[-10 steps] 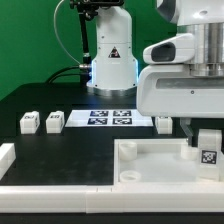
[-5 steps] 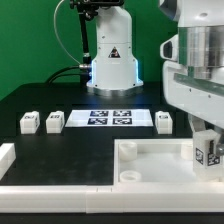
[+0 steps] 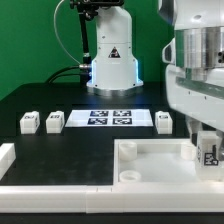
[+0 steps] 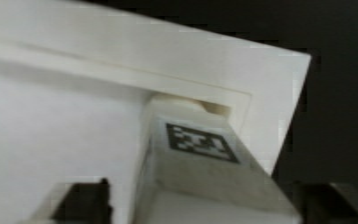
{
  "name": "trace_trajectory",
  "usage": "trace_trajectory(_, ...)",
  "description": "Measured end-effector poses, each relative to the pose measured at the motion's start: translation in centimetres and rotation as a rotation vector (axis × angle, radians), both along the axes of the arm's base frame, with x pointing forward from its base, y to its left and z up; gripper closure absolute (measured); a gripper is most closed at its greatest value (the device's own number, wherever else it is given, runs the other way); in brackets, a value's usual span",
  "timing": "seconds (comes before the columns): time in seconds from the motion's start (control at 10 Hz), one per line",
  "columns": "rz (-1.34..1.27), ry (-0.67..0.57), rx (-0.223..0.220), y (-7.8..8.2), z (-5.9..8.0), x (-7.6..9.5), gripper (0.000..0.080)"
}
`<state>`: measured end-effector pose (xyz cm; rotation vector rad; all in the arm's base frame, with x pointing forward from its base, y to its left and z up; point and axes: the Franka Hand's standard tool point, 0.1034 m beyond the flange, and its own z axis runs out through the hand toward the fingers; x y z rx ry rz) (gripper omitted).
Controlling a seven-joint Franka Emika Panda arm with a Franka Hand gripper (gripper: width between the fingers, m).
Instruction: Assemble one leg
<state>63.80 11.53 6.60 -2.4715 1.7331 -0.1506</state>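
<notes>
My gripper (image 3: 207,138) is at the exterior view's right, opening around a leg (image 3: 209,151), a small white block with a black-and-white marker. The leg stands upright in the near right corner of the large white tray-like piece (image 3: 150,160). In the wrist view the leg (image 4: 202,150) stands between my dark fingers (image 4: 87,203) and its far end meets the corner socket (image 4: 202,100). Three more legs lie on the black table: two at the left (image 3: 29,122) (image 3: 55,121) and one (image 3: 164,121) right of the marker board.
The marker board (image 3: 110,118) lies flat in the middle of the table. The robot base (image 3: 112,60) stands behind it. A low white wall (image 3: 6,155) sits at the near left edge.
My wrist has turned over the corner, so the hand looks narrower from outside. The leg has turned with it and sits at about the same height in the corner.
</notes>
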Motion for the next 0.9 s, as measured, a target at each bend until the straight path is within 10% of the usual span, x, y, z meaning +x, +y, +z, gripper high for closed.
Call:
trace_trajectory(0.7, 1.108, 0.008, -0.204, 0.03, -0.02, -0.20, 0.0151)
trace_trajectory(0.9, 1.146, 0.016, -0.200, -0.07, 0.16, 0.08, 0.0151)
